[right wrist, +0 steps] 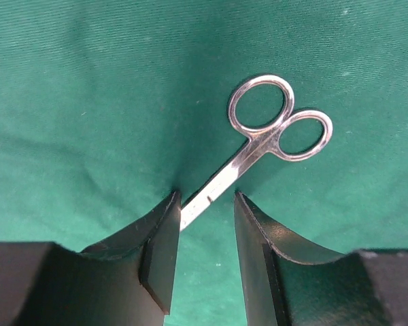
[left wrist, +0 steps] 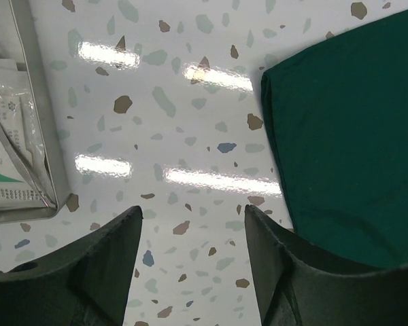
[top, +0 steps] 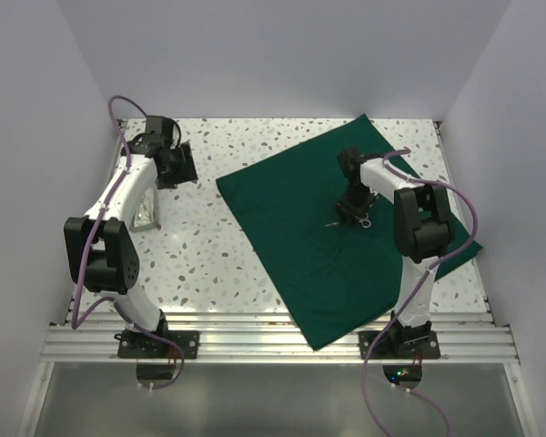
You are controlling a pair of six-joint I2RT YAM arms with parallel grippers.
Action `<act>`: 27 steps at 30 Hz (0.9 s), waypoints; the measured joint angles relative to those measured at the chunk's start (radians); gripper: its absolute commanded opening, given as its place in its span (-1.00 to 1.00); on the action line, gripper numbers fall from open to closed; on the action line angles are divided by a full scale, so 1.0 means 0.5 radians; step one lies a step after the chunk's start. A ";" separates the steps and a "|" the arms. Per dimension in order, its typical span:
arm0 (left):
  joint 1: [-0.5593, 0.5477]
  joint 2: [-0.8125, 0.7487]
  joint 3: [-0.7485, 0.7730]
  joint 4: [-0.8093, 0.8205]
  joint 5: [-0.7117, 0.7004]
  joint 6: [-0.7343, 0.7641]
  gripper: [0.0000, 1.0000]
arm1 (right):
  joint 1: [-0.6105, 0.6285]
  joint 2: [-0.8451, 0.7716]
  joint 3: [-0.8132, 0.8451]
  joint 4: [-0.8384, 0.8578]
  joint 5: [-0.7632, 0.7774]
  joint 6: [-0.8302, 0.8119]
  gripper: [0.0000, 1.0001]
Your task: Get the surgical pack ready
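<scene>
Right gripper [right wrist: 205, 231], fingers parted, straddles the middle of silver steel scissors [right wrist: 258, 139] lying flat on the spread dark green cloth drape [right wrist: 88, 102]. The scissors run diagonally, ring handles pointing away from the gripper. Left gripper [left wrist: 194, 251] hangs over the speckled white table [left wrist: 190, 122] with its fingers apart and nothing held. Beside it is a small steel tray [left wrist: 44, 115] of white packets [left wrist: 7, 142], their print too small to read.

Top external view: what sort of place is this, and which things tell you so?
Probably a robot lab cell staged for surgical prep, not a real theatre: white walls box in a speckled table, an aluminium rail carries the left arm and right arm, and surgical scissors lie on a green drape.
</scene>
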 measured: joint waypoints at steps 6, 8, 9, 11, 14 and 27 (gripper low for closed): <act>0.000 0.000 -0.001 0.000 0.026 0.001 0.32 | -0.003 0.022 0.000 0.015 -0.015 0.048 -0.61; 0.000 0.000 -0.001 0.000 0.042 0.000 0.32 | -0.003 0.022 -0.006 0.031 -0.021 0.064 -0.81; 0.000 0.000 -0.001 0.000 0.050 0.000 0.33 | -0.003 0.022 -0.007 0.031 -0.023 0.068 -0.93; 0.000 0.000 -0.001 -0.001 0.063 -0.001 0.32 | -0.003 0.020 -0.007 0.028 -0.023 0.073 -1.00; 0.000 0.000 -0.002 0.000 0.082 -0.002 0.33 | -0.003 0.013 -0.007 0.024 -0.022 0.073 -1.00; -0.021 -0.021 -0.260 0.526 0.938 -0.343 0.49 | 0.076 -0.215 0.130 0.107 -0.285 -0.505 -1.00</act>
